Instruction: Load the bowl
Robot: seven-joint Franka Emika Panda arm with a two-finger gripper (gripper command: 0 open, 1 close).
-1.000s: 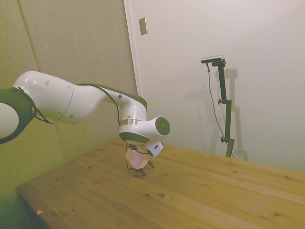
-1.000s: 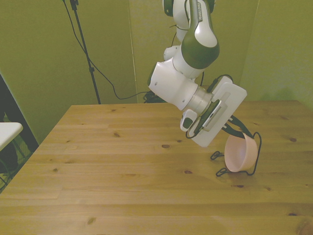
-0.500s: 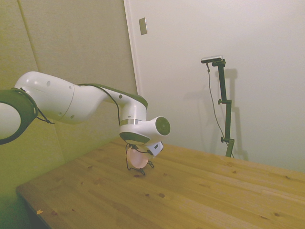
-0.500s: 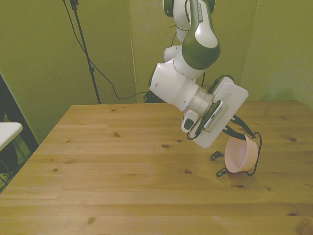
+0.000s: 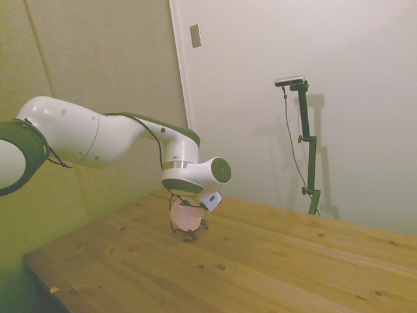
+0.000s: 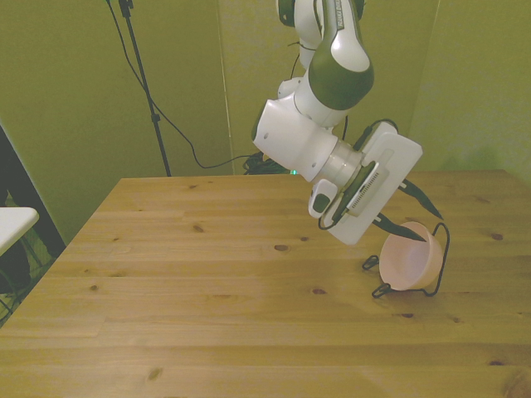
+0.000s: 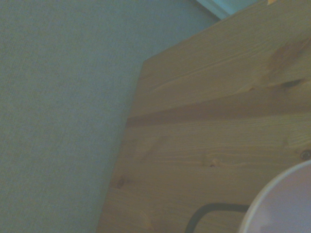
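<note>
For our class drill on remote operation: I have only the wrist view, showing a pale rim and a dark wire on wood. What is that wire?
Observer: The front view shows a black wire rack cradling the pink bowl.
Operator: Is the bowl level?
Observer: No, it sits tilted in the rack.
Operator: Where on the table?
Observer: On the table's half toward the front view's right.

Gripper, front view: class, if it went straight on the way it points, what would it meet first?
Probably the bowl, tilted in the wire rack just beyond the gripper; depth is unclear, and the table lies beneath.
</note>
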